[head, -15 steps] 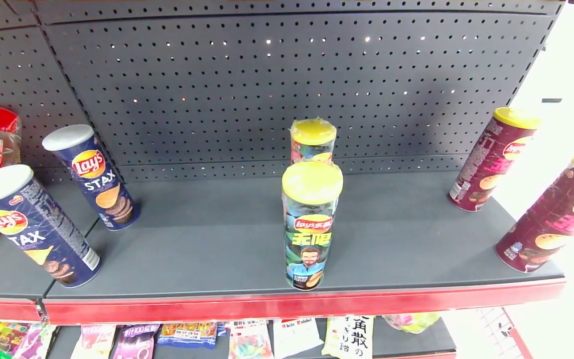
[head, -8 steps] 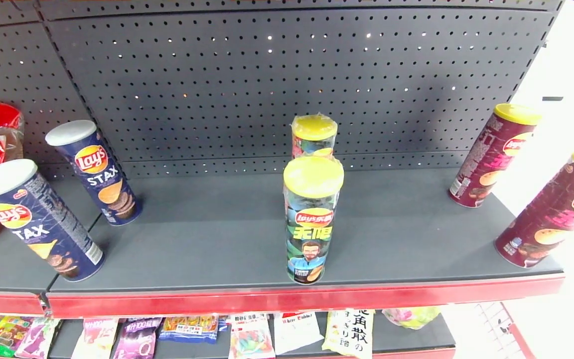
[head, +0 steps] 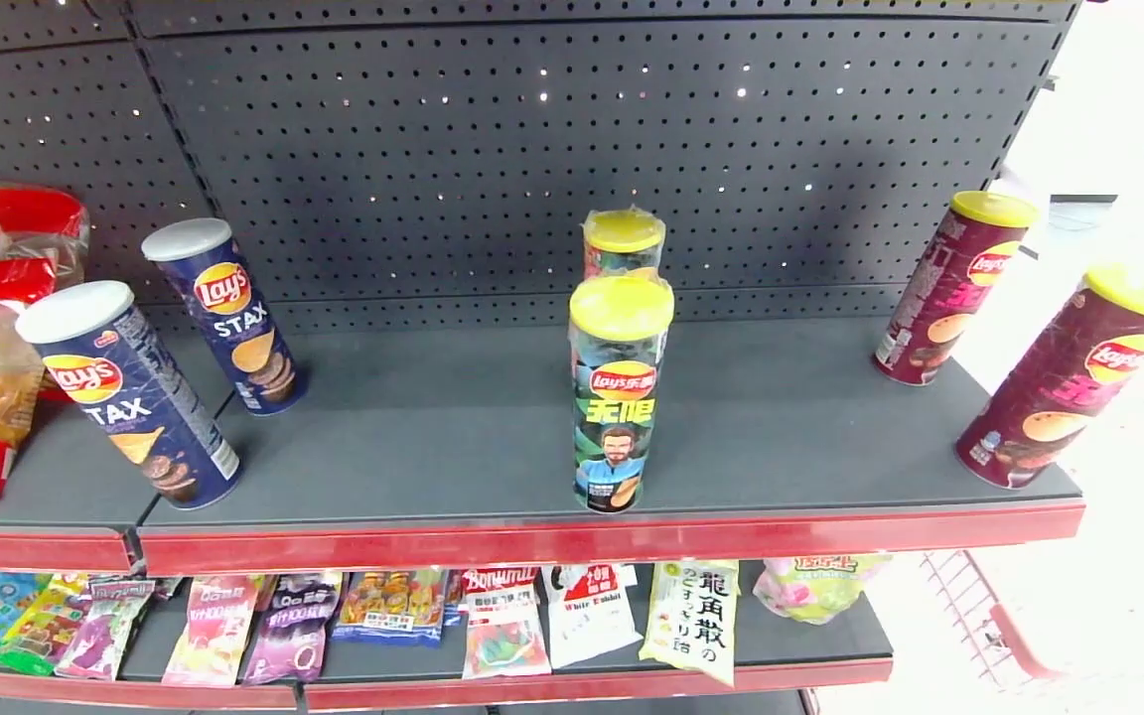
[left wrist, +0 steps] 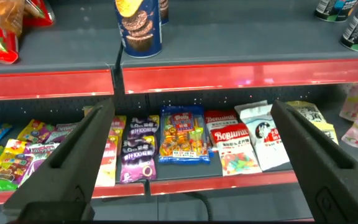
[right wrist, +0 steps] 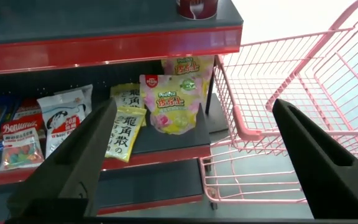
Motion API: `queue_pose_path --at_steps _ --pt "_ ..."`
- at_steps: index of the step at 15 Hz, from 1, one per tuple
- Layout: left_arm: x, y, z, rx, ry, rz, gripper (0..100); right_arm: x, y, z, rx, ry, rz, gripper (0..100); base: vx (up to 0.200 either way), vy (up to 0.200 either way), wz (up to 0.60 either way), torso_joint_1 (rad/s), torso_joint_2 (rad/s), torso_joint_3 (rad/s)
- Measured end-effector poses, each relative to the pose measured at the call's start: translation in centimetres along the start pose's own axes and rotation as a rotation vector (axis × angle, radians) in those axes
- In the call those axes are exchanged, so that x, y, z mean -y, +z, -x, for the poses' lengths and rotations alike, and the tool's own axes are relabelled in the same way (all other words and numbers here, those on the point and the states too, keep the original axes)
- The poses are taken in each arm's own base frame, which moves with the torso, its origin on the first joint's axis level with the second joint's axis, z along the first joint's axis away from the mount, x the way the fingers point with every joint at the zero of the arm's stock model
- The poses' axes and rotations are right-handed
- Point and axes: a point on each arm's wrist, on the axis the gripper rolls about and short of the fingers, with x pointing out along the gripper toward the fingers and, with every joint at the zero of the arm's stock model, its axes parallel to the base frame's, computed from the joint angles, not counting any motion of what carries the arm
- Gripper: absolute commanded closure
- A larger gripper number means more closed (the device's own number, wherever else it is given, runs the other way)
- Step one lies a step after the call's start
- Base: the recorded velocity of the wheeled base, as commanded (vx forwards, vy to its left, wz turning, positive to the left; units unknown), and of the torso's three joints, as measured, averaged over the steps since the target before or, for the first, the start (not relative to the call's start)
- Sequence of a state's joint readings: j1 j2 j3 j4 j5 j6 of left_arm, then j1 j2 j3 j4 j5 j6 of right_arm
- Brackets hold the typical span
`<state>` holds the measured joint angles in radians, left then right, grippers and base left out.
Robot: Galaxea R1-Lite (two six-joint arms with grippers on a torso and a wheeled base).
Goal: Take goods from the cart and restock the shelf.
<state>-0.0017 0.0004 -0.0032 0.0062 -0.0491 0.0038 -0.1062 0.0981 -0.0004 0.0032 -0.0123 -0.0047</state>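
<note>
Left gripper (left wrist: 191, 158) and right gripper (right wrist: 191, 158) are both held w/ jaws spread wide and nothing between them, low before the snack bags (head: 493, 616) of the lower tier. The pink cart (right wrist: 236, 127) is seen just beside the right end of the shelf (head: 453, 437). Goods are judged to be chip cans like the yellow-lidded can (head: 620, 397) at the shelf front: light, stiff tubes w/ slick wrap and brittle contents, best taken mid-body across the dia., squeezed gently and kept upright. The cart's floor is cut off, so what stock lies in it can't be told, and the rear can (head: 622, 238) is half hidden behind the front one.
</note>
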Motion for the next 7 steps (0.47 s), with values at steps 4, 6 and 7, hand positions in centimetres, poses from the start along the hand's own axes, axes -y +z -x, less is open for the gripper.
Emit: queue_pose_path --at_steps 4,6,7 --pt "0.0 0.0 0.0 0.0 0.0 0.0 0 0.0 0.0 0.0 0.0 0.001 0.002 0 0.0 0.0 0.0 0.0 0.0 0.0" --pt "0.0 0.0 0.0 0.0 0.0 0.0 0 0.0 -0.01 0.0 0.0 0.001 0.002 0 0.0 0.0 0.0 0.0 0.0 0.0" --pt "0.0 0.0 0.0 0.0 0.0 0.001 0 0.0 -0.01 0.0 0.0 0.0 0.002 0 0.0 0.0 0.0 0.0 0.0 0.0"
